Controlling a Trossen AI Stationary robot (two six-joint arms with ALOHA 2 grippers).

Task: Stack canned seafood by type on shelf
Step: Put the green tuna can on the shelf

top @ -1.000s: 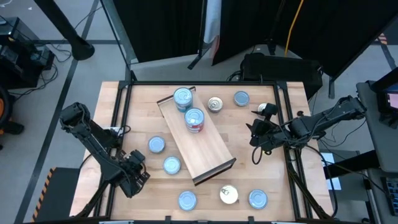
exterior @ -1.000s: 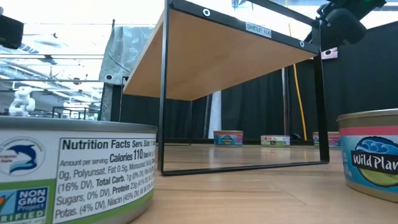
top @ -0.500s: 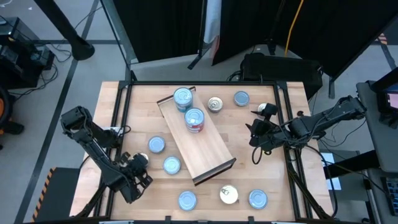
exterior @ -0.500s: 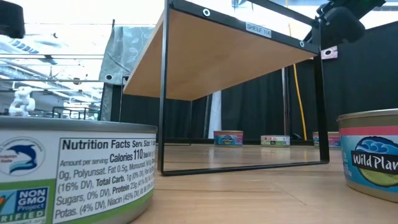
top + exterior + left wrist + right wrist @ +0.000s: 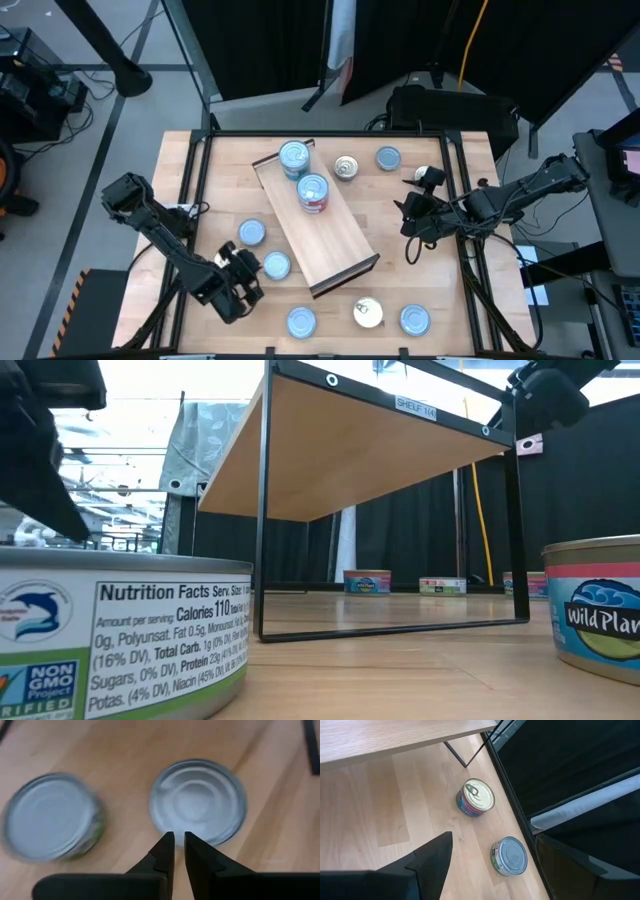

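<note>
The shelf, a light-wood board on dark legs, lies slantwise mid-table. Two light-blue-topped tins stand on its far end. More tins stand on the tabletop; two are close to my left gripper. My left gripper is shut and hovers just left of the nearer one. In the left wrist view its fingertips show in front of that tin's rim. My right gripper hangs open right of the shelf, with nothing between its fingers.
Near the front edge are two light-blue tins and a silvery pull-tab tin. At the far side are a pull-tab tin and a light-blue one. A dark frame rims the table. The shelf's near half is bare.
My left gripper has gone toward the table's right edge, up to the light-blue tin left of the shelf, and has rolled and tipped as it went; its arm now shows at the low view's upper left. Its fingers have stayed shut.
</note>
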